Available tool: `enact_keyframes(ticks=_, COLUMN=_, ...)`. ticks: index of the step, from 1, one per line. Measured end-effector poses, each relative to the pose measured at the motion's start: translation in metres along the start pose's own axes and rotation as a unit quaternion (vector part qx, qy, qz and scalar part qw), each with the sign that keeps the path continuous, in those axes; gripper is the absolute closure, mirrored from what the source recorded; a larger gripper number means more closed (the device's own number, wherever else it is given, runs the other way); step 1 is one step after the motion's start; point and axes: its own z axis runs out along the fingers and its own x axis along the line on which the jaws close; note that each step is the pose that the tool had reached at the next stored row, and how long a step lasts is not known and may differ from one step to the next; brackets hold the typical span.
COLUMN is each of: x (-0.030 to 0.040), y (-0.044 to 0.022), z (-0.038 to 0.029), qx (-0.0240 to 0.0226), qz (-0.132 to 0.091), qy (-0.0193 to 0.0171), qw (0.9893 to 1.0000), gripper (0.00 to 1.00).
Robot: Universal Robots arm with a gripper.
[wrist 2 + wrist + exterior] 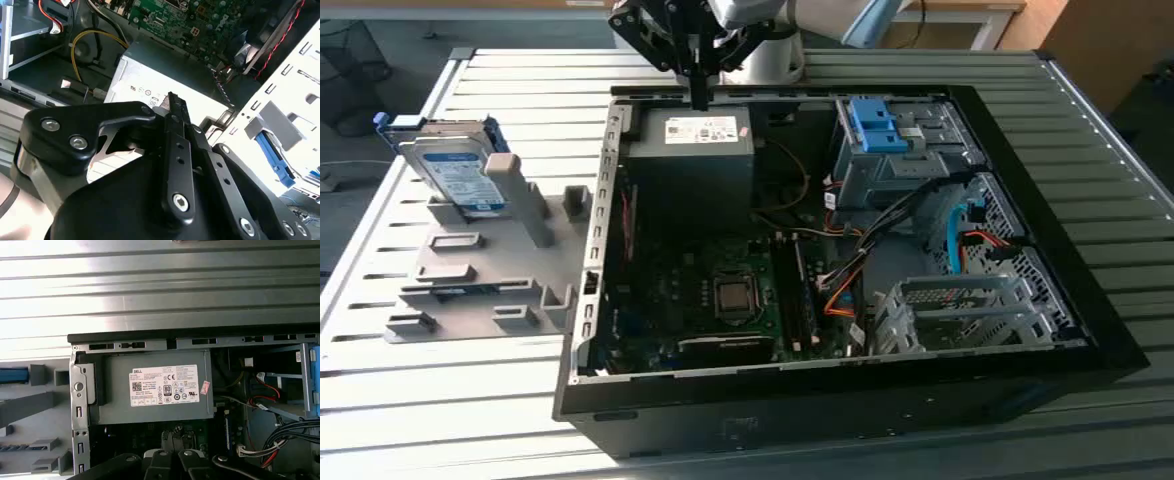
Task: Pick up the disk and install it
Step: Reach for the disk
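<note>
Gripper (699, 98) is held over the far edge of the open computer case (1107, 340), its fingers pressed together on nothing.
The disk (454, 170) is propped upright in the grey rack (480, 290) at the exterior view's left, well apart from the gripper.

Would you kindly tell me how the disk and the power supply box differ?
The disk stands on edge in the grey stand outside the computer case; the power supply box sits inside it. The disk is thin and silver with a blue frame; the box is bulky and darker. Both bear labels.
</note>
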Motion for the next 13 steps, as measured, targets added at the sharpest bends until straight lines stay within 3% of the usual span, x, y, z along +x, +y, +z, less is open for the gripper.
enact_keyframes(ticks=3, x=0.0013, y=-0.0002, z=0.0029, qx=0.0000, qz=0.000, qy=0.0001, qw=1.0000, gripper=0.89)
enact_keyframes(ticks=13, x=0.0034, y=-0.0004, z=0.0038, qx=0.0000, qz=0.000, qy=0.0002, qw=1.0000, gripper=0.89)
